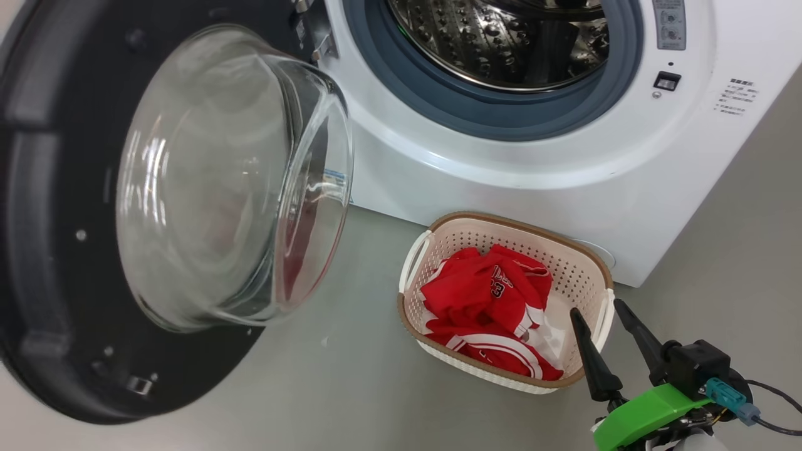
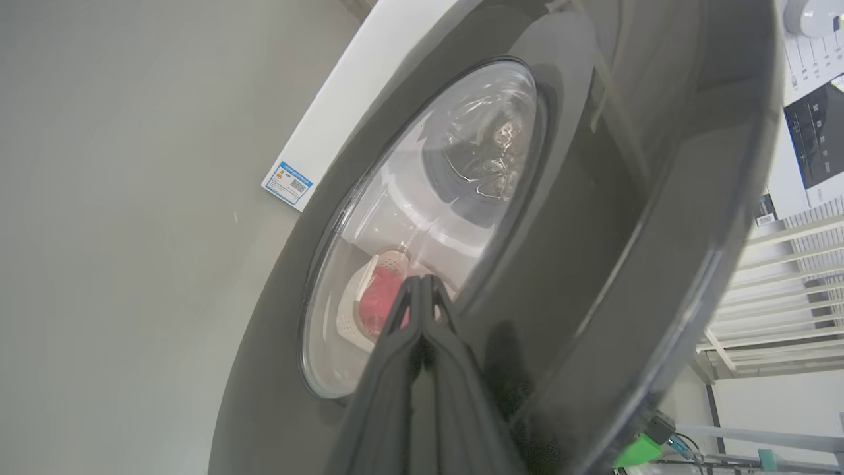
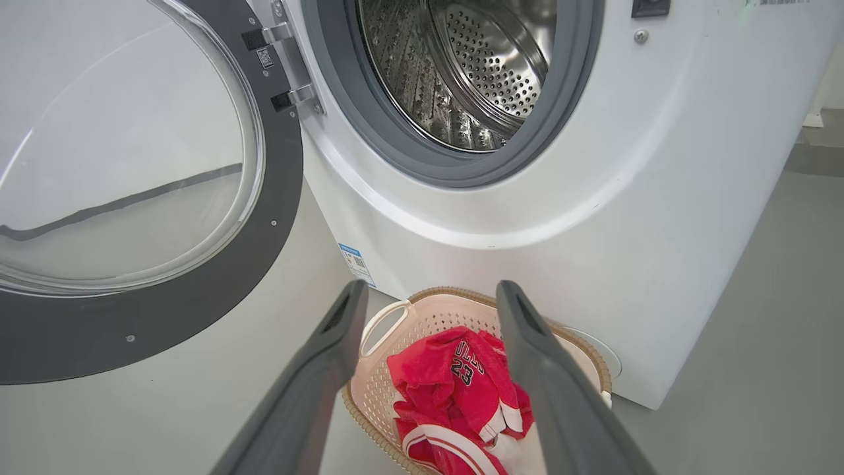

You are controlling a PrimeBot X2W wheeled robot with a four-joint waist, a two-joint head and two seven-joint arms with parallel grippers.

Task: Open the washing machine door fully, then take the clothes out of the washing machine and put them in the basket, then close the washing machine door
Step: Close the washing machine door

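The washing machine door (image 1: 37, 250) stands swung open at the left, its clear glass bowl (image 1: 219, 188) bulging toward me. The washing machine (image 1: 501, 175) shows a bare steel drum (image 3: 461, 66). On the floor in front sits the basket (image 1: 520, 227), with the red clothes (image 1: 482, 294) piled inside. My right gripper (image 1: 595, 308) hangs open just above the basket's right end, nothing between its fingers. Seen from the right wrist, the right gripper (image 3: 432, 290) frames the clothes (image 3: 461, 382) and basket (image 3: 395, 310). My left gripper (image 2: 422, 282) is shut, close to the door's (image 2: 593, 231) outer face.
Grey floor (image 1: 351, 376) lies open between the door and the basket. A blue label (image 3: 354, 260) marks the machine's lower corner. The door latch (image 1: 667, 80) sits right of the drum opening. A pale slatted rack (image 2: 778, 297) stands beyond the door in the left wrist view.
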